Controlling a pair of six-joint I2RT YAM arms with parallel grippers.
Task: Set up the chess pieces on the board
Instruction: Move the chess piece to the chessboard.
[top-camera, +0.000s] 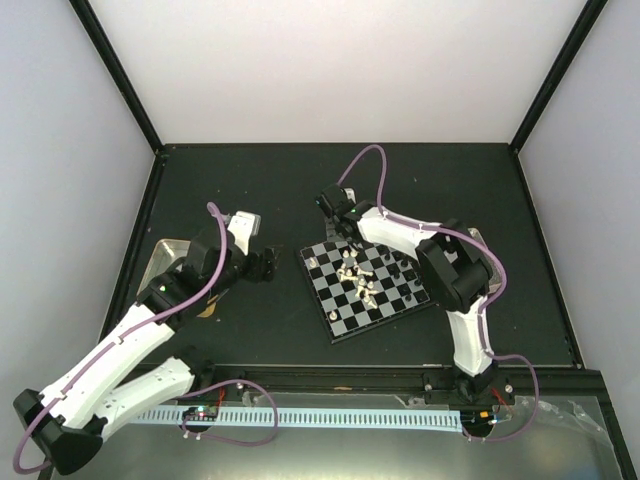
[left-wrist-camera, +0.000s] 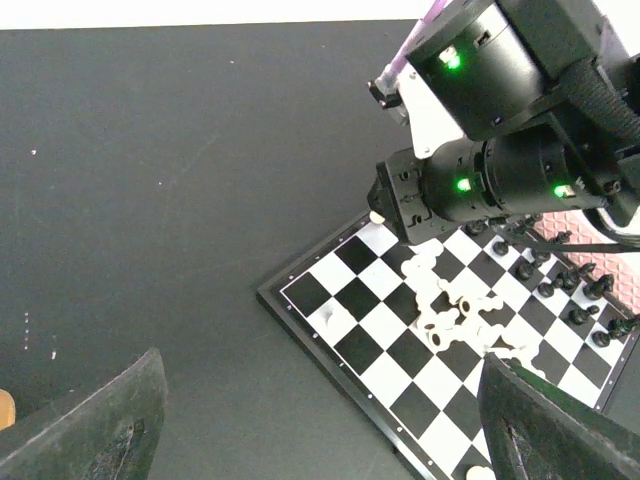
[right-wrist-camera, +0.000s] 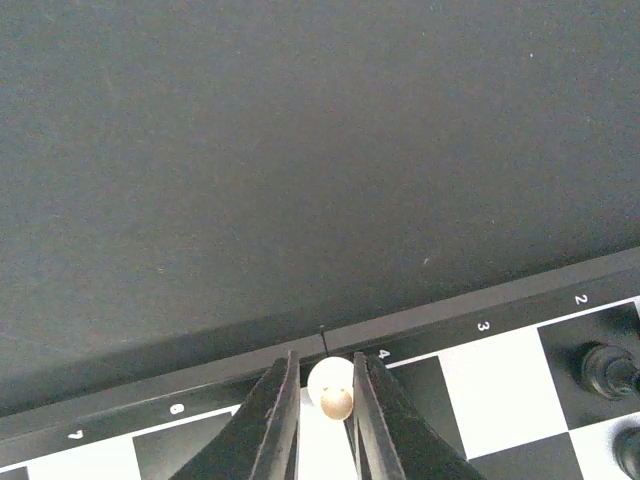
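The board (top-camera: 345, 318) lies tilted at the table's middle. Several cream-white chess pieces (top-camera: 358, 278) lie heaped at its centre, and black chess pieces (top-camera: 405, 272) stand along its right side. My right gripper (top-camera: 338, 228) is at the board's far edge. In the right wrist view its fingers (right-wrist-camera: 275, 420) sit on either side of a white chess piece (right-wrist-camera: 331, 388) on an edge square. My left gripper (top-camera: 268, 265) hovers left of the board, open and empty. Its view shows the board's corner (left-wrist-camera: 300, 300), the white heap (left-wrist-camera: 450, 310) and two lone white pieces (left-wrist-camera: 330, 318).
A metal tray (top-camera: 165, 255) lies under the left arm at the table's left. A pinkish tray (left-wrist-camera: 600, 225) shows behind the right arm, past the board's black pieces (left-wrist-camera: 570, 290). A white slotted strip (top-camera: 320, 415) runs along the near edge.
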